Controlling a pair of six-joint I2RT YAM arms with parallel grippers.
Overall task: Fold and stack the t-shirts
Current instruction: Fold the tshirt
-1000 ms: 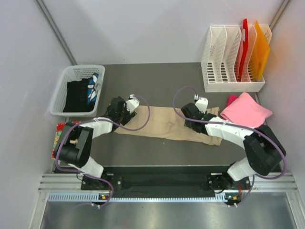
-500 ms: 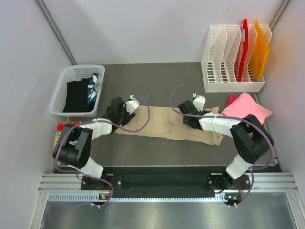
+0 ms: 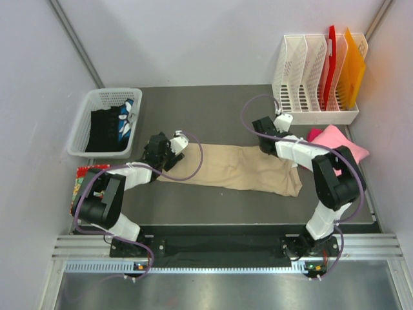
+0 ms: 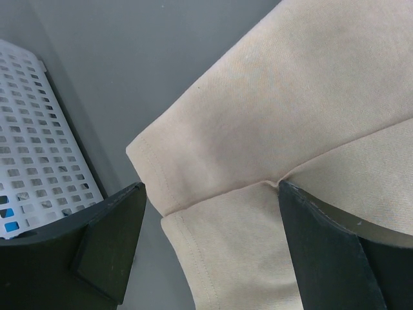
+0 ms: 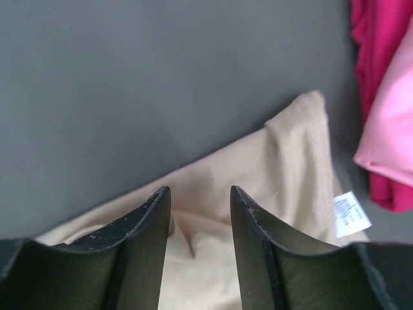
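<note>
Reaching with the right gripper (image 5: pixel 198 194) to the far right corner of the tan t-shirt (image 3: pixel 229 169), not far from the desk's (image 3: pixel 213 110) right edge and near the pink t-shirt (image 3: pixel 335 143). Narrowing its jaws there, but not yet pressing them together: showing grey desk and beige cloth in the gap, pinching nothing so far. Keeping the left gripper (image 4: pixel 211 194) spread wide, hanging over the left hem corner of the same shirt, closing on no cloth. Leaving the tan shirt lying as a long band across the middle of the desk, and the pink one bunched at the right edge.

Judging from this: probably preparing a pinch at both ends for the next fold; folding not finished, stacking not begun.

Comparing with a second ago: then holding the right gripper over the right part of the band, jaws wider; now standing farther back and more to the right, closer to the white rack (image 3: pixel 316 116). Uncovering more of the shirt's right end. Finding no change at the left gripper or the basket (image 3: pixel 79 132).
</note>
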